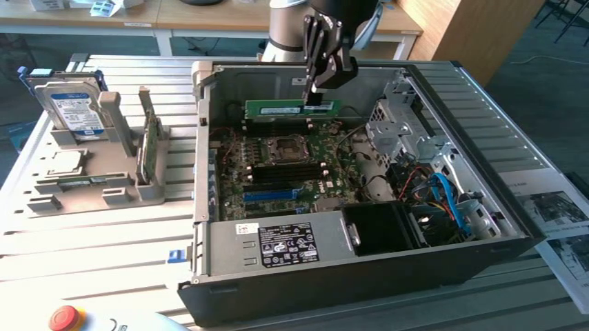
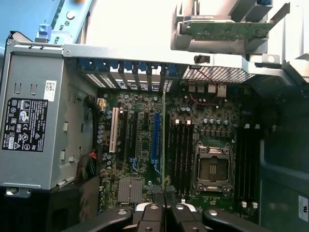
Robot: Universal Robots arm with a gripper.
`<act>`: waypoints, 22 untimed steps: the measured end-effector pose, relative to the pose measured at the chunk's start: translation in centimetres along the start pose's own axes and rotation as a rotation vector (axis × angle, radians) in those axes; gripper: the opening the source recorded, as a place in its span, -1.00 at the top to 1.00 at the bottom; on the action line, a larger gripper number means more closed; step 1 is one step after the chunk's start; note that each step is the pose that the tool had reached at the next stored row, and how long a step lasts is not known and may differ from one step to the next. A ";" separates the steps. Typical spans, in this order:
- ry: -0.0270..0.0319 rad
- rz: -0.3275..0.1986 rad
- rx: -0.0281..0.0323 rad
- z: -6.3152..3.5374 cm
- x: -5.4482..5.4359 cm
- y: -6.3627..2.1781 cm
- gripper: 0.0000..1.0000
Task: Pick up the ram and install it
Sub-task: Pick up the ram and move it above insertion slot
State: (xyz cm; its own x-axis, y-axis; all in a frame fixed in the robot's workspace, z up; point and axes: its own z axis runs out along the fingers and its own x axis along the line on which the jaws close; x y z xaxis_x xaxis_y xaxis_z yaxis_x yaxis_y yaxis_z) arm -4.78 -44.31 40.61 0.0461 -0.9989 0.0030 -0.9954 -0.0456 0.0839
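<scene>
- The fingers (image 1: 316, 84) are closed narrow on the ram (image 1: 281, 108), pinching its upper edge near the end toward the exterior view's right.
- The gripper (image 1: 316, 102) hangs inside the open computer case (image 1: 368, 279), pointing straight down.
- The ram is level, long side horizontal, white sticker facing the exterior camera. It sits just above the black memory slots (image 1: 276, 126) at the far edge of the motherboard (image 1: 308, 169). Whether its lower edge touches a slot I cannot tell.
- In the wrist view the fingertips (image 2: 153, 213) are drawn close together over the board, with the empty processor socket (image 2: 212, 169) and rows of memory slots beside it.
- The grey power supply (image 1: 276, 245) with its black label fills the case's near corner.
- Outside the case, at the exterior view's left, a grey holder (image 1: 92, 196) carries an upright hard drive (image 1: 72, 107) and another green stick (image 1: 147, 148) standing on edge.
</scene>
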 end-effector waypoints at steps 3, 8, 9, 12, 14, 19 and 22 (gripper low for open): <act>0.0004 0.000 0.0070 0.00 0.0 0.02 0.76; 0.0011 0.000 0.0222 0.01 0.0 0.09 0.76; 0.0013 0.000 0.0255 0.01 0.0 0.11 0.76; 0.0018 0.000 0.0364 0.01 -0.1 0.17 0.76; 0.0023 0.000 0.0438 0.01 -0.1 0.20 0.76; 0.0032 0.000 0.0578 0.02 -0.1 0.26 0.76; 0.0032 0.000 0.0580 0.02 -0.1 0.26 0.76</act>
State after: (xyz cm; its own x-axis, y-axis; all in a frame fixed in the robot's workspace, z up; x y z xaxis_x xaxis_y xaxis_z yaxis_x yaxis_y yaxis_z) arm -5.05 -44.19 40.62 0.0459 -0.9989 0.0062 -0.9986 -0.0457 0.0260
